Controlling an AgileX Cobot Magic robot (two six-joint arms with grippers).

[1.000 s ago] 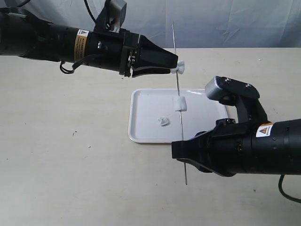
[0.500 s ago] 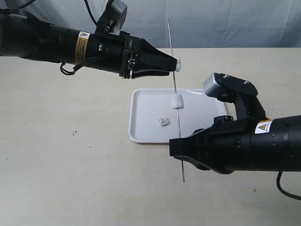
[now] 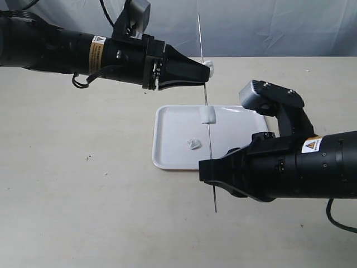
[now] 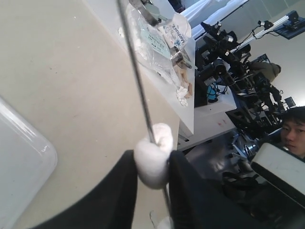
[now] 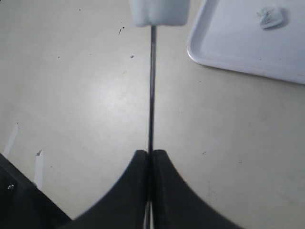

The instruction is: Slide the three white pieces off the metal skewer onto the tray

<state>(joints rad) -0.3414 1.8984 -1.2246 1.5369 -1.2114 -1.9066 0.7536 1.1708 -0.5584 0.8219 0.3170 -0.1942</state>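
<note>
Left tool (image 3: 207, 71) comes in from the left, level and well above the tabletop (image 3: 83, 184). Its two black fingers are narrowed onto the top piece (image 3: 208, 65). In the left wrist view (image 4: 152, 164) the white lump (image 4: 152, 160) is pinched between them, touching both and bulging out past the tips. The metal skewer (image 4: 136, 67) passes through that lump.

Right tool (image 3: 203, 173) is clamped tight on the metal skewer (image 3: 209, 137) low on its length. In the right wrist view the fingers (image 5: 150, 157) meet on the rod (image 5: 151, 86) with no gap showing. The rod stands steep, leaning slightly, with its upper end high against the backdrop. A short tail sticks out below the right tool. That tail hangs clear of the tabletop.

Second piece (image 3: 207, 115) sits on the rod between the two tools, clear of both. It is a blocky white cube (image 5: 158, 10). From the exterior camera it lines up with the far part of the tray (image 3: 173, 120). I cannot tell whether it hangs directly over the tray.

Tray (image 5: 228, 43) lies flat on the tabletop, white and glossy, with a low rim. It holds one thing: the third piece (image 3: 193, 144), a small crumpled lump (image 5: 270, 15) off the rod, near the middle and apart from the rim. One rounded corner of the tray (image 4: 19, 157) shows in the left wrist view.
</note>
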